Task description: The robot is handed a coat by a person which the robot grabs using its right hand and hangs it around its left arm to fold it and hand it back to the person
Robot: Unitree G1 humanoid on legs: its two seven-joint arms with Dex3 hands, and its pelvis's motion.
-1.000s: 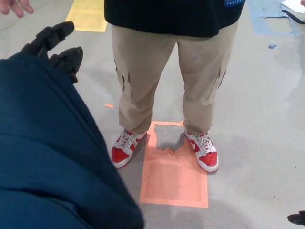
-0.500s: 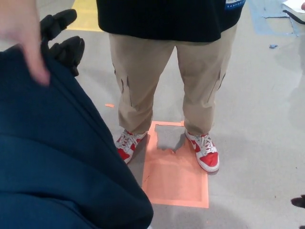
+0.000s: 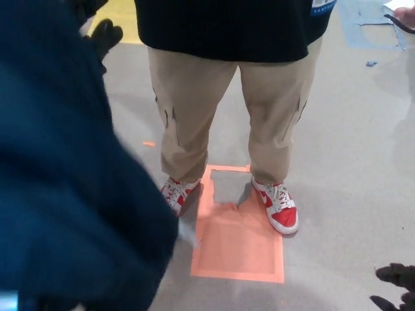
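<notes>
Currently, the coat (image 3: 65,181) is draped over the robot's left arm and fills the left half of the head view from top edge to bottom; the fabric is blurred. The left hand (image 3: 104,35) shows only as a dark tip past the coat's far edge, so whether it is open or closed cannot be told. The right hand (image 3: 397,285) sits at the near right corner, well apart from the coat. Too little of it shows to tell its state.

Judged step: hanging is done and the hand-back is in hand. The next move calls for presenting the left arm toward the person (image 3: 194,103), who stands directly ahead at the far end of an orange floor marking (image 3: 237,246). A person's hand is in view at the upper right edge.

Obstruction: the coat hides the left arm, and its lower edge hangs near the person's shoe (image 3: 175,193).
</notes>
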